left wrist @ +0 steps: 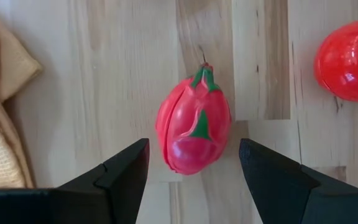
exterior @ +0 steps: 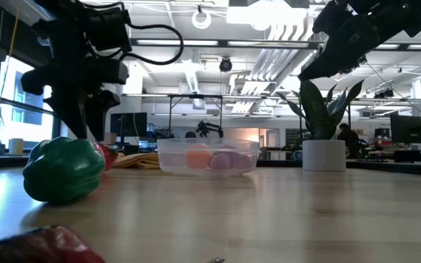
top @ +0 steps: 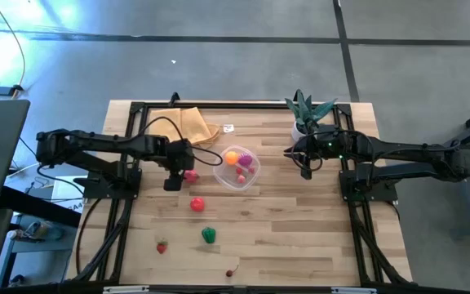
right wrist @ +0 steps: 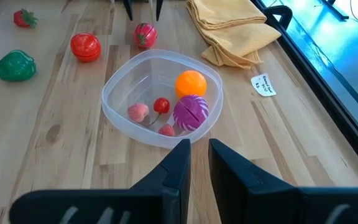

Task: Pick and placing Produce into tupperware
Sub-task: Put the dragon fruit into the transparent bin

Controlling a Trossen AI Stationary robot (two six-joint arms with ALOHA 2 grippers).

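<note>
Left wrist view shows my left claw (left wrist: 191, 171) open above a red fruit (left wrist: 192, 129), not yet down around it. My right claw (right wrist: 194, 162) waits closed and empty by the tub (right wrist: 114, 93), so the way in is free.

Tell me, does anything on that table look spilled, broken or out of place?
Nothing stands out. The tupperware sits upright with an orange, a purple and a few small red and pink pieces inside. Loose produce simply lies on the wood, including the red piece below the left hand's open fingers.

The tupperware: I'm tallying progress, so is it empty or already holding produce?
Partly filled: the tupperware holds an orange piece, a purple piece and smaller red and pink pieces.
</note>
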